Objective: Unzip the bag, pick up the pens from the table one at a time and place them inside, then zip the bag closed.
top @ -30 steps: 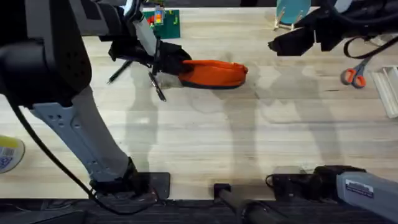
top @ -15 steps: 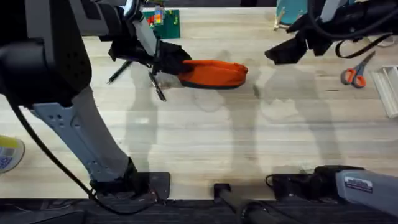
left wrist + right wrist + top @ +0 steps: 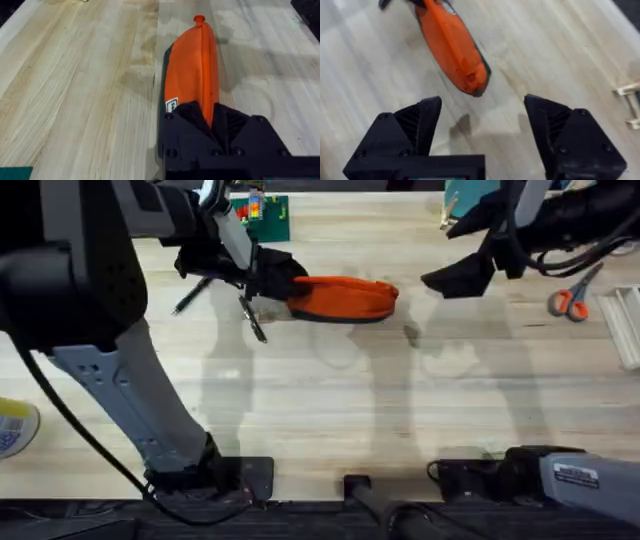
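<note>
Orange fabric with a dark navy base makes up the bag [image 3: 345, 298], an elongated pouch lying in the upper middle of the overhead frame on the pale wooden table [image 3: 330, 400]. A small white label [image 3: 171, 105] sits on its side near the held end; its print cannot be read. The left gripper [image 3: 272, 282] is closed on the bag's left end, black fingers [image 3: 192, 116] pinching the orange ridge. Two thin black pens lie beside that end, one [image 3: 254, 320] below the gripper, one [image 3: 190, 296] left of it. The right gripper [image 3: 450, 278] hangs wide open at upper right, holding nothing, apart from the bag's far end. Orange-handled scissors [image 3: 570, 298] lie at the right edge.
</note>
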`<act>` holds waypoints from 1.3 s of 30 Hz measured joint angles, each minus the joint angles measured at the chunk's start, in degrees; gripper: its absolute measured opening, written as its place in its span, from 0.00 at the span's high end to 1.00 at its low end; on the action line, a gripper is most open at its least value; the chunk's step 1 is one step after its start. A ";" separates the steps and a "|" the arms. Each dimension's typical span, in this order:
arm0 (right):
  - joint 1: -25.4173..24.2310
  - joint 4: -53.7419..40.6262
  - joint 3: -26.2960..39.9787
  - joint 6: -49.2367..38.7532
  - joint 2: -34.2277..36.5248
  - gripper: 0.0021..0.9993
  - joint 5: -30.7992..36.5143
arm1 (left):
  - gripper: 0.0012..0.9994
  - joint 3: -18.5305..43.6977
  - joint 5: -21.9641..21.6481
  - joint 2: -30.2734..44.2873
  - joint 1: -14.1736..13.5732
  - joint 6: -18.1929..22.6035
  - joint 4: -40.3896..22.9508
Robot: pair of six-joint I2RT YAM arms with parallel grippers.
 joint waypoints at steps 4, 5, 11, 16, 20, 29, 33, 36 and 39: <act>0.00 -0.89 0.02 -1.70 2.20 0.01 -1.04 | 0.96 0.00 0.00 0.00 0.00 0.00 -0.01; 0.02 -0.89 0.02 -2.19 2.83 0.02 -1.43 | 0.96 0.00 0.00 0.00 0.00 0.00 0.00; 0.04 -0.85 0.02 -4.32 5.61 0.04 -3.98 | 0.96 0.00 0.00 0.00 0.00 0.00 0.00; 0.34 -0.80 0.02 -4.78 7.77 0.04 -4.99 | 0.96 0.00 0.02 0.00 0.00 0.00 0.00; 1.15 -0.66 0.04 -5.06 10.15 0.04 -5.22 | 0.96 0.00 0.00 0.00 0.00 0.00 0.00; 2.84 1.91 0.04 -5.17 14.12 0.07 -5.40 | 0.96 0.00 0.02 0.00 0.00 0.00 0.02; 2.95 3.14 0.04 -5.17 15.08 0.09 -5.41 | 0.96 0.00 0.02 0.00 0.00 0.00 0.02; 2.95 3.46 0.04 -5.17 15.32 0.10 -5.46 | 0.96 0.00 0.02 0.00 0.00 0.00 0.02; 2.95 3.62 0.09 -5.17 15.90 0.10 -5.64 | 0.96 0.00 0.02 0.00 0.00 0.00 0.02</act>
